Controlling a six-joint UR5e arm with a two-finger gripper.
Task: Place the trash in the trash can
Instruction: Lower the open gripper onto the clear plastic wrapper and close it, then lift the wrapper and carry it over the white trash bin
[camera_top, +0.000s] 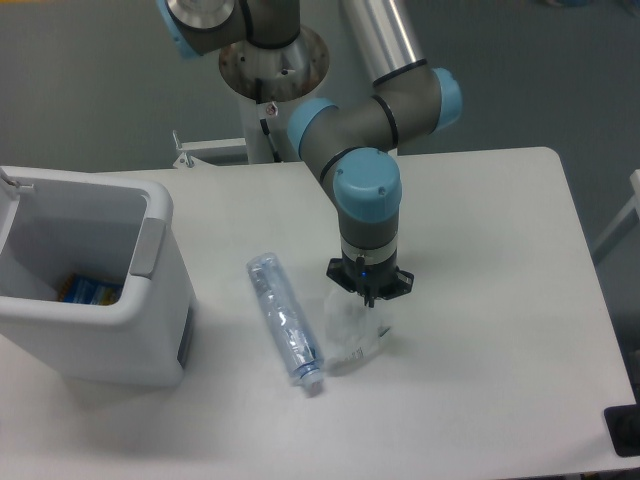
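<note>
Pinching the crumpled wrapper (350, 335) with the gripper (369, 297) closed on its top edge, beside the crushed bottle (283, 320) lying on the table (500, 300); next, by judgement, lifting it and carrying it left to the open trash can (90, 290).

The trash can (150, 300) is cut off by the left picture edge, a blue and yellow thing (88, 291) inside it is half hidden by its near wall, and a dark object (623, 432) well right of it is cropped.
</note>
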